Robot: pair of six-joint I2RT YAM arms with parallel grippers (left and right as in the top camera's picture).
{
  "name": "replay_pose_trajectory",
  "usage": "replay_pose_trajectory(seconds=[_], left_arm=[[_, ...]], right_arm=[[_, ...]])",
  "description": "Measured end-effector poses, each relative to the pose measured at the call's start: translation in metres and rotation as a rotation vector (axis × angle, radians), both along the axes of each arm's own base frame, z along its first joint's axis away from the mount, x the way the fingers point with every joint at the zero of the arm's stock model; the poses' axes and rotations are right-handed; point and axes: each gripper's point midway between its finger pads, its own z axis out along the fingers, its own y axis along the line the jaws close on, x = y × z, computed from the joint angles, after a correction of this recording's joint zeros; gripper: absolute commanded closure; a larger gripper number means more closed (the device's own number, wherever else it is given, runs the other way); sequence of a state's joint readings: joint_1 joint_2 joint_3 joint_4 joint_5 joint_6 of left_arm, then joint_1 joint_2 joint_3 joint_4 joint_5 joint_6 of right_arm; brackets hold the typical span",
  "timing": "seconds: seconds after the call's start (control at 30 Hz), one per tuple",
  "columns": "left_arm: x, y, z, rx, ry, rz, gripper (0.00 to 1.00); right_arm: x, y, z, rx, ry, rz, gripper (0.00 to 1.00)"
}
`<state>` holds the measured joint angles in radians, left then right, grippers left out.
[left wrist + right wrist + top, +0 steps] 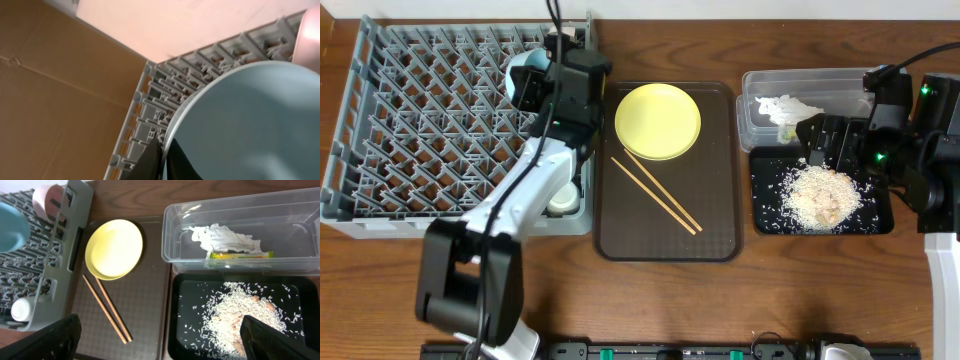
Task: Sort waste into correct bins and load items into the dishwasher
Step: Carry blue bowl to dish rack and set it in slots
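Rack corner crowded: light blue bowl [250, 125] pinched at the rim by the left gripper [162, 152], held on edge over the back right part of the grey dish rack [420, 120], among its upright pegs. Just beside it at the rack's far edge, a pale pinkish-white bowl [47, 197], largely covered by the arm from overhead. Near the rack's front right corner, a small white cup [560, 203] seated inside.

Between rack and bins, the dark brown serving tray [665, 235]: round yellow plate [658, 121] at the back, wooden chopsticks [655, 193] slanted near its front edge.

Right gripper [825, 140] spread wide and empty, above the seam between clear tub [800, 85] and black tray [880, 215].

Clearer from the right wrist: green-yellow wrapper [240, 255] against the tub's near wall, crumpled white napkin [225, 236] just behind it, rice crumbs [235, 320] heaped in the black tray.

From the left wrist alone: bowl rim clamped between dark fingers [147, 162], brown wooden table top beyond the rack.
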<state>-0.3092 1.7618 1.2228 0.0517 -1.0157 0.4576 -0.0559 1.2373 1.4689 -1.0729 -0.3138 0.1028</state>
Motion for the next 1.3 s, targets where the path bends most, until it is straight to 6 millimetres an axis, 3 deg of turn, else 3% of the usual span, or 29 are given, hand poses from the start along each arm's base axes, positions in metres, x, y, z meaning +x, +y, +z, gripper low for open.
replay_pose_trajectory(seconds=[0.1, 0.5, 0.97, 1.3], left_arm=[[0.001, 0.003, -0.008, 0.035, 0.020, 0.029, 0.93], [0.000, 0.009, 0.003, 0.053, -0.059, 0.094, 0.93], [-0.012, 0.014, -0.014, 0.086, -0.013, 0.117, 0.93], [-0.022, -0.004, -0.028, 0.108, 0.017, 0.084, 0.93]], right_arm=[[0.000, 0.000, 0.000, 0.000, 0.000, 0.000, 0.01], [0.000, 0.000, 0.000, 0.000, 0.000, 0.000, 0.01], [0.000, 0.000, 0.000, 0.000, 0.000, 0.000, 0.01], [0.000, 0.000, 0.000, 0.000, 0.000, 0.000, 0.01]])
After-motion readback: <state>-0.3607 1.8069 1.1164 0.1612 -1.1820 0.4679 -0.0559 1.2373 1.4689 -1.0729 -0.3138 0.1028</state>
